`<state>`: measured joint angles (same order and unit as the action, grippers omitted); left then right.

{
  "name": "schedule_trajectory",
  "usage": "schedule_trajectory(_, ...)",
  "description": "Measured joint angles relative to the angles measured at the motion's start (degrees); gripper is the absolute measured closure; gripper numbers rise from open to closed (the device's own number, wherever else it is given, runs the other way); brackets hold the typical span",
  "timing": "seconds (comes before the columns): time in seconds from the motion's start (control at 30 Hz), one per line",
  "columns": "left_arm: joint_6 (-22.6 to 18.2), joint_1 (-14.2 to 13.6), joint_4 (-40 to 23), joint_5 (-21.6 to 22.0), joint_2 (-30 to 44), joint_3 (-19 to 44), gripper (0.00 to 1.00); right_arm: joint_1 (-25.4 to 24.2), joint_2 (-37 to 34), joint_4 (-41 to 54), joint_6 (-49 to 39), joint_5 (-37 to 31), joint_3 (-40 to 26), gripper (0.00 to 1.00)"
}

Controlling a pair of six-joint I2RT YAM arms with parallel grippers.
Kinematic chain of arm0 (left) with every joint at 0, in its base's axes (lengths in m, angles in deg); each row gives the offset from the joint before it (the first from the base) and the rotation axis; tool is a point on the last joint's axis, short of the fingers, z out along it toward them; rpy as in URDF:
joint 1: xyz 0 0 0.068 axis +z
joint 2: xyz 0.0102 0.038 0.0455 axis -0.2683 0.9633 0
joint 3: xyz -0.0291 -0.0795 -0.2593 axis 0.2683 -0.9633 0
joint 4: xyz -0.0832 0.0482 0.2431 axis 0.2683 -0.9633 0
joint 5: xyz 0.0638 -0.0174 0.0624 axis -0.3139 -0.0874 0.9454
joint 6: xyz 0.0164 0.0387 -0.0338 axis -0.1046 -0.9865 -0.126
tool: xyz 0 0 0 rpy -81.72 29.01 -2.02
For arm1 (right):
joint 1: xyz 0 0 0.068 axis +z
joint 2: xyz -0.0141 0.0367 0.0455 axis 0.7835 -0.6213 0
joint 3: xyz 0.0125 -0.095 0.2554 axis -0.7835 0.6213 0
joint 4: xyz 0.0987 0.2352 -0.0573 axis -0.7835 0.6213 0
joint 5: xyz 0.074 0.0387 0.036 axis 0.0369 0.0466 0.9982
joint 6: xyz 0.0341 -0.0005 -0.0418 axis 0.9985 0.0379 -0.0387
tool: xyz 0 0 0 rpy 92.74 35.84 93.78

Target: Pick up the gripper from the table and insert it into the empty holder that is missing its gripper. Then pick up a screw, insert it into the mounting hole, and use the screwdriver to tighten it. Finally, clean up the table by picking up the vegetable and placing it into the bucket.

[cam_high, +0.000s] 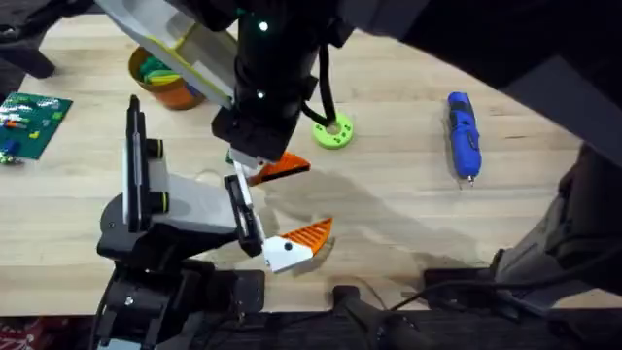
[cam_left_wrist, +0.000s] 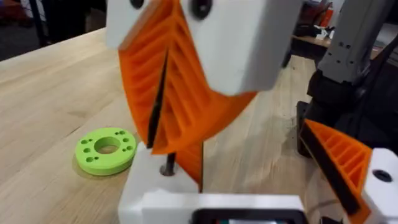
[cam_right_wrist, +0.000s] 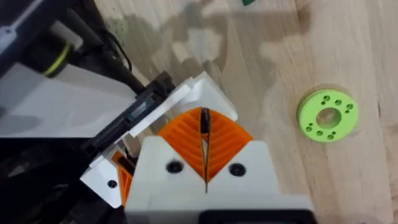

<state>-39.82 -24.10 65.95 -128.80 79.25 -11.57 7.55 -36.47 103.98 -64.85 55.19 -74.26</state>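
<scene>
My right gripper (cam_right_wrist: 204, 138) has its orange pads shut on the thin dark screw (cam_right_wrist: 204, 121). In the left wrist view the same gripper (cam_left_wrist: 160, 127) hangs over the white base block (cam_left_wrist: 149, 186) of the orange gripper (cam_high: 285, 167), with the screw (cam_left_wrist: 168, 167) sticking into that block. The block sits at the far end of the black holder (cam_high: 245, 216). A second orange gripper (cam_high: 306, 236) is mounted at the holder's near end. The blue screwdriver (cam_high: 463, 136) lies far right. The orange bucket (cam_high: 167, 92) at the back left has the green vegetable (cam_high: 151, 70) inside.
A lime-green ring (cam_high: 332, 131) lies just right of the work spot. A green circuit board (cam_high: 29, 122) lies at the left edge. The white-bodied arm on its black stand (cam_high: 160, 209) fills the front left. Bare wood lies between the ring and the screwdriver.
</scene>
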Motion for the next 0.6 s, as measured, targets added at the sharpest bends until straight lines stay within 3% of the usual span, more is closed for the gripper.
schedule_trajectory(0.6,0.00,0.00,0.00,0.00,0.02,0.00,0.015,0.00,-0.01,0.66,-0.02,-0.02,0.00,0.994)
